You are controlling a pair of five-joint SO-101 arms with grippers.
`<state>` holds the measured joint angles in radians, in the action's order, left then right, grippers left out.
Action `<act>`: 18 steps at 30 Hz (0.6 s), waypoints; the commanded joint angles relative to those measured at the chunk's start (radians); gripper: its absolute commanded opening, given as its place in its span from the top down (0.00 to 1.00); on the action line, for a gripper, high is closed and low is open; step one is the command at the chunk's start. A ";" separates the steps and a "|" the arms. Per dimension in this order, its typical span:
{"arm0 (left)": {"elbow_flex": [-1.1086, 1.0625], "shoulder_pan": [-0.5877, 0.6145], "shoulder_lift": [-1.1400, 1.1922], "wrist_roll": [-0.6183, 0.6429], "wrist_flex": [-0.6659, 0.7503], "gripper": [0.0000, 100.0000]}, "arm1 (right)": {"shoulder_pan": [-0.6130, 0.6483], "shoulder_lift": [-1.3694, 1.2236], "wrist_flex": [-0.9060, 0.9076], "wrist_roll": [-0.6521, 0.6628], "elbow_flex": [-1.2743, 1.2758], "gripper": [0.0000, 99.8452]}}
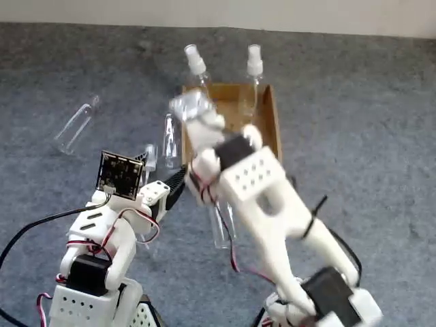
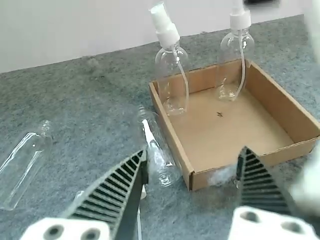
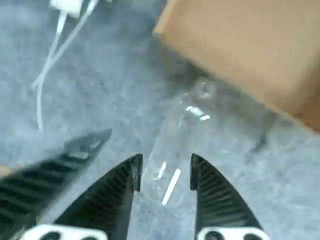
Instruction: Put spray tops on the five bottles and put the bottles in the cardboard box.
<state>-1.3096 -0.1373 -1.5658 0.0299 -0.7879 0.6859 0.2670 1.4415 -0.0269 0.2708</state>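
Two arms over a grey surface (image 1: 354,136).

Left arm: folded low, close to its base, forearm aimed forward and slightly toward the other arm. The left pincer (image 2: 194,151) has its jaws spread wide with nothing between them.
- Ahead of its tips, a little to its right: cardboard box (image 2: 235,125), open-topped.
- Against the box wall farthest from this pincer: one capped bottle (image 2: 171,75) and a second capped bottle (image 2: 235,60). Both are upright with spray tops on and tubes hanging inside.
- Just beyond the left jaw's tip: bare bottle (image 2: 156,147), on its side, running along the outside of the box wall. Cannot tell whether it touches the wall.
- Well off to this pincer's left: far bottle (image 2: 22,160), also lying down, no top.

Right arm: reared high, leaning toward the box, wrist pitched steeply down. The right pincer (image 3: 166,159) points at the surface with its jaws parted.
- The jaws sit either side of the base end of a lying bottle (image 3: 185,125). Contact cannot be made out.
- That bottle's neck points away from the pincer, toward the box's near wall.
- Beyond the tips and to the left: loose spray top (image 3: 67,6), its long tube trailing on the surface, well apart from the lying bottle.
- One jaw of the left pincer is near on this pincer's left side.
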 commanded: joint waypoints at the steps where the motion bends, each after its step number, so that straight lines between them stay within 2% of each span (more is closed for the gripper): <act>1: 0.002 0.013 -0.002 0.000 0.017 0.76 | 0.027 0.131 -0.131 -0.017 0.234 0.81; 5: 0.002 0.012 -0.002 0.000 0.017 0.76 | 0.028 0.140 -0.189 -0.015 0.308 0.72; 14: 0.051 0.024 0.001 0.000 0.012 0.76 | 0.030 0.140 -0.401 -0.023 0.513 0.72; 18: 0.150 0.133 0.018 0.000 0.009 0.76 | 0.027 0.140 -0.493 -0.023 0.625 0.74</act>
<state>-1.2804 -0.1051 -1.5643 0.0299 -0.7879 0.7073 0.3759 1.0027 -0.0453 0.8477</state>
